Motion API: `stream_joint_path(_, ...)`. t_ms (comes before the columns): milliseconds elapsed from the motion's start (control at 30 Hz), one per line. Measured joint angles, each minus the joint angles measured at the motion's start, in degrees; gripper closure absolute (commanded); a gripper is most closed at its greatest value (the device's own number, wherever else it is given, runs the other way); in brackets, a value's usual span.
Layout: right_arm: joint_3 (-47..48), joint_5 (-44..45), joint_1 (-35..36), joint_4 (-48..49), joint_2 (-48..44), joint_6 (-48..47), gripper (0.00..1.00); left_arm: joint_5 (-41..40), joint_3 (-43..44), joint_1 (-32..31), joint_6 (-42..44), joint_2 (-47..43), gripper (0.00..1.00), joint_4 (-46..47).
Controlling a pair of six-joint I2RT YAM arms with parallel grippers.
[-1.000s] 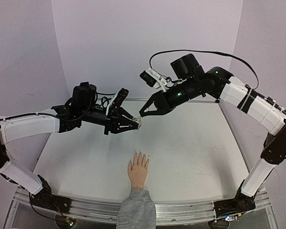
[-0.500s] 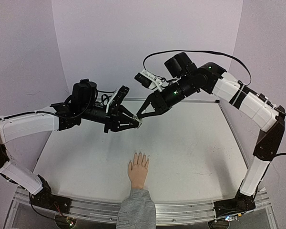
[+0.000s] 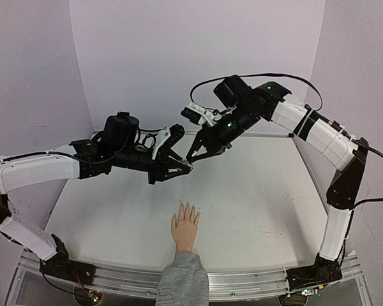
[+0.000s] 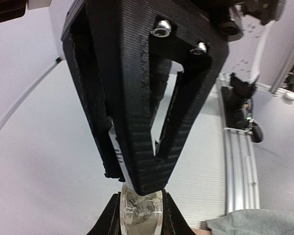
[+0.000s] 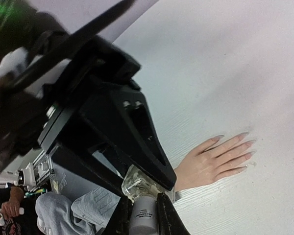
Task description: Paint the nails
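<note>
The step in hand looks like opening the polish, not painting: no brush is free yet and nothing is near the nails (image 3: 186,206). The two arms meet in the air above the middle of the table (image 3: 262,191). The left gripper (image 3: 184,167) is closed snugly on a small clear bottle (image 4: 139,211), its two fingers pressed against the glass on either side. The right gripper (image 3: 193,156) comes in nose to nose with it and is closed on the white labelled cap (image 5: 144,218) at the other end of that same bottle, so each arm has hold of one part. Whether the cap is already loose on its thread cannot be told from these views. The hand (image 3: 185,228) lies flat and palm down near the front edge of the table, fingers slightly spread and pointing away from the arm bases, a grey sleeve (image 3: 185,280) at the wrist; the nails are the pale tips at its far end, below the bottle and apart from both grippers. The next move probably calls for the left gripper to hold the glass steady while the right twists the cap and then draws it straight out along the bottle's axis, so that a brush under it, if there is one, comes out without scraping the neck. After that the right arm would need to bring it down to the fingertips, while the open bottle is kept upright enough not to spill.
</note>
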Motion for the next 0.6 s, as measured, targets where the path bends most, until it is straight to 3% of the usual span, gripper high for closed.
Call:
stream_joint_path(67,-2.2,2.7,-0.1,1.9,-0.5,3.8,1.00,-9.7,0.3,-2.6,1.4,0.1,1.00,-1.2)
stream_joint_path(300,-8.4,16.3,-0.1,11.0,-0.2,22.4,0.97,-33.8,0.3,-6.8,7.2,6.1,1.00,3.0)
stream_joint_path(467,-10.0,22.8,-0.1,16.5,-0.3,30.9,0.94,-40.8,-0.3,-7.1,6.1,8.5,1.00,9.2)
stream_joint_path(600,-9.9,25.6,0.5,19.1,-0.3,33.9,0.82,-43.4,-2.6,-7.1,4.8,8.4,1.00,14.5)
